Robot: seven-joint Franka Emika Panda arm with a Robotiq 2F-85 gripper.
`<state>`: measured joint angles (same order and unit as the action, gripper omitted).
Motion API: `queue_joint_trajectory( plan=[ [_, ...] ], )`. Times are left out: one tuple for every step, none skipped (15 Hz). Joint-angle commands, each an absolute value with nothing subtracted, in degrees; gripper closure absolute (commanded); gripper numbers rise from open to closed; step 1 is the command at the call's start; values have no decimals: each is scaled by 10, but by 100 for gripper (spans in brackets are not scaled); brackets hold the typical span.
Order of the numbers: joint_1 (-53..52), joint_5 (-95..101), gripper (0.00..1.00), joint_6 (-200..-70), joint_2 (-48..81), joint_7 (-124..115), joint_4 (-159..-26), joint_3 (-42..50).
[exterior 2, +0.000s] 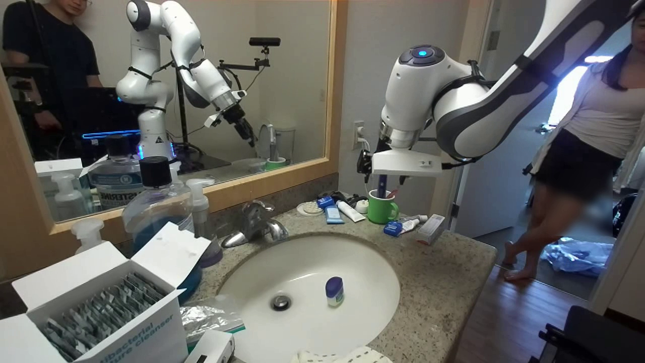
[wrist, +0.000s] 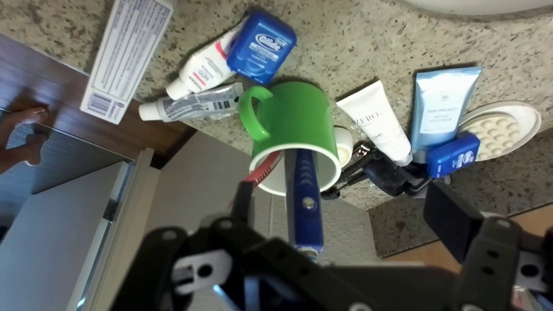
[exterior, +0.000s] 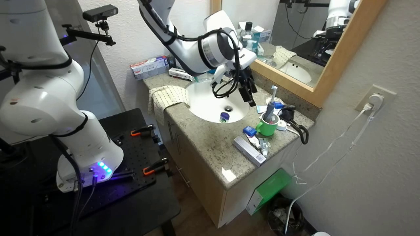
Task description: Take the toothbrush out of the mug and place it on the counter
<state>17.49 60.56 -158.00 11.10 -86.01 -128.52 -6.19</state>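
Note:
The green mug (exterior: 266,129) stands upright on the speckled counter (exterior: 210,141); it also shows in an exterior view (exterior 2: 379,208) and in the wrist view (wrist: 298,110). The toothbrush (exterior: 269,109) with a blue handle stands in the mug, its head above the rim; its handle also shows in the wrist view (wrist: 303,211). A red stick-like handle (wrist: 264,168) also leans in the mug. My gripper (wrist: 350,207) is open and empty. In the wrist view the toothbrush handle appears between the fingers, nearer the left one. In an exterior view the gripper (exterior: 252,100) is beside the toothbrush, apart from it.
A grey-white box (exterior: 249,151), small tubes and a blue floss box (exterior: 250,131) lie near the mug. Black corded items (exterior: 288,114) lie behind it. The sink (exterior: 203,101) holds a small purple-capped jar (exterior: 224,117). The mirror frame (exterior: 288,78) rises behind the counter.

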Motion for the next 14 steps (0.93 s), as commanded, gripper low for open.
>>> queue_joint_trajectory(
  plan=[
    [175, 606, 0, -1580, 114, -860, -1282, -62],
    [175, 606, 0, -1580, 115, -860, -1282, -62],
    [175, 606, 0, -1580, 116, -860, -1282, -62],
    [175, 606, 0, -1580, 116, -860, -1282, -62],
    [176, 596, 0, -1575, 117, -857, -1283, -63],
    [176, 594, 0, -1576, 123, -861, -1278, -63],
    [175, 604, 0, -1583, 129, -877, -1272, -59],
    [172, 614, 0, -1581, 134, -894, -1264, -55],
    [170, 624, 0, -1581, 138, -913, -1257, -51],
    [170, 626, 0, -1580, 141, -922, -1254, -50],
    [167, 637, 0, -1578, 145, -942, -1246, -47],
    [165, 645, 0, -1577, 148, -956, -1242, -45],
    [163, 657, 0, -1575, 151, -972, -1236, -43],
    [160, 672, 0, -1571, 156, -992, -1228, -41]
  ],
)
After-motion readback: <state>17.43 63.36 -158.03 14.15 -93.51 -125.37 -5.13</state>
